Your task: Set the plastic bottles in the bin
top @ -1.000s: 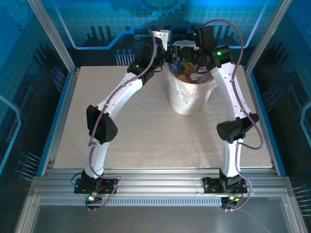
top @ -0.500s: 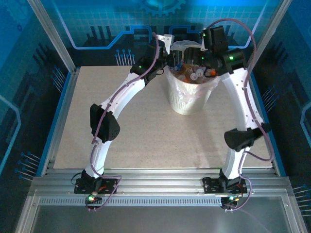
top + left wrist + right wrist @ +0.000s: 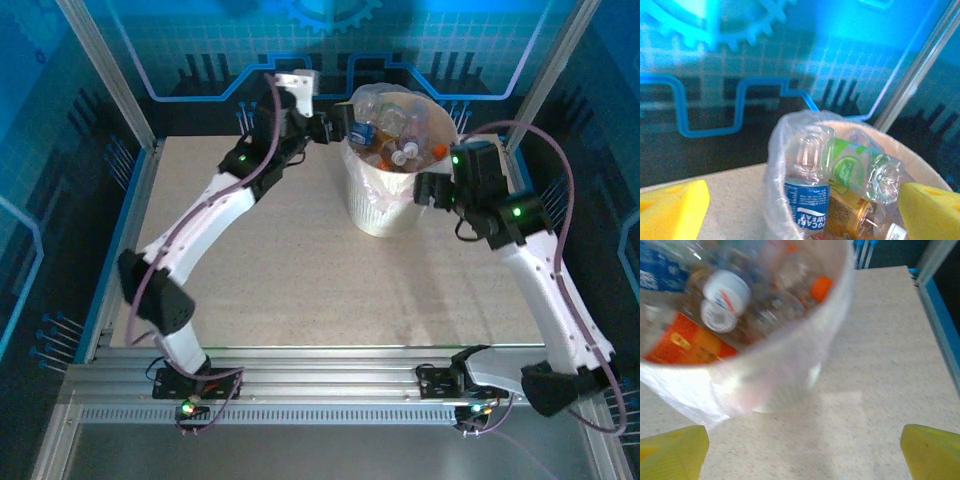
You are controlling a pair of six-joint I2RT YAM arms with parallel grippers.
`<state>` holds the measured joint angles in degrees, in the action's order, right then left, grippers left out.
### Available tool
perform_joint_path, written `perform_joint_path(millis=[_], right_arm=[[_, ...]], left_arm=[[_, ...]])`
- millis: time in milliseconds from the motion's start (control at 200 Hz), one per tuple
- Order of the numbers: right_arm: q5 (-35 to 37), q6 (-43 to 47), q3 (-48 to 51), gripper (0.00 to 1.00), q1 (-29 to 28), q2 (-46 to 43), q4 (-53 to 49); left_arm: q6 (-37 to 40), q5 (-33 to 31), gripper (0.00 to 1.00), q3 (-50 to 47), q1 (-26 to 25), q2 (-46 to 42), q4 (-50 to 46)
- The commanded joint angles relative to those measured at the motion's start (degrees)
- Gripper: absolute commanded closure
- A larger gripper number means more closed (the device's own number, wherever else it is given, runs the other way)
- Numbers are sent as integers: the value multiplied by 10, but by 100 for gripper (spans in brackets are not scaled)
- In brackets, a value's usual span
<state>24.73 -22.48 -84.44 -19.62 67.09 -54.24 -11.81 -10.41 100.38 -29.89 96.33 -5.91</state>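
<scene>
left jaws: wide apart, nothing between them; left pads [image 3: 671, 210] sit in the two lower corners of the left wrist view.
left gripper [image 3: 337, 128]: upper centre of the top view, just left of the bin's rim.
right jaws: wide apart, empty; right pads [image 3: 673, 452] in both lower corners, bare table [image 3: 880, 365] between.
right gripper [image 3: 425, 190]: right of centre, beside the bin's right wall.
bin [image 3: 385, 212]: upright on the table, upper centre, lined with a clear bag [image 3: 775, 165].
bottles [image 3: 395, 135]: piled inside the bin up to the rim.
blue bottle [image 3: 807, 197]: against the left rim, a green bottle [image 3: 850, 167] lying to its right.
</scene>
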Motion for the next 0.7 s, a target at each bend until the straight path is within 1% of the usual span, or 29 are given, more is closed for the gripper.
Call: perform_joint_path(millis=[0,55,115,205,310,400,500,600,690], right_arm=[[64,-22,92,0,10,-70,55],[79,-16,150,0,15,-109,83],[82,10,220,0,18,-151,137],[93,40,306,0,22,-207,207],[119,49,397,0,24,-258,263],[156,44,464,0,27,-295,306],[180,44,530,0,31,-330,352],[158,83,582,0,44,-354,403],[139,108,618,0,57,-362,444]], left_arm=[[7,-73,1,-113,4,-87,60],[9,-100,1,-187,6,-137,82],[5,-139,1,-260,9,-190,91],[-8,-195,1,-364,16,-266,92],[-17,-246,1,-475,23,-351,88],[-11,-272,1,-563,28,-420,100],[7,-301,1,-644,31,-481,111],[39,-325,1,-711,35,-527,126],[62,-343,1,-773,47,-553,169]])
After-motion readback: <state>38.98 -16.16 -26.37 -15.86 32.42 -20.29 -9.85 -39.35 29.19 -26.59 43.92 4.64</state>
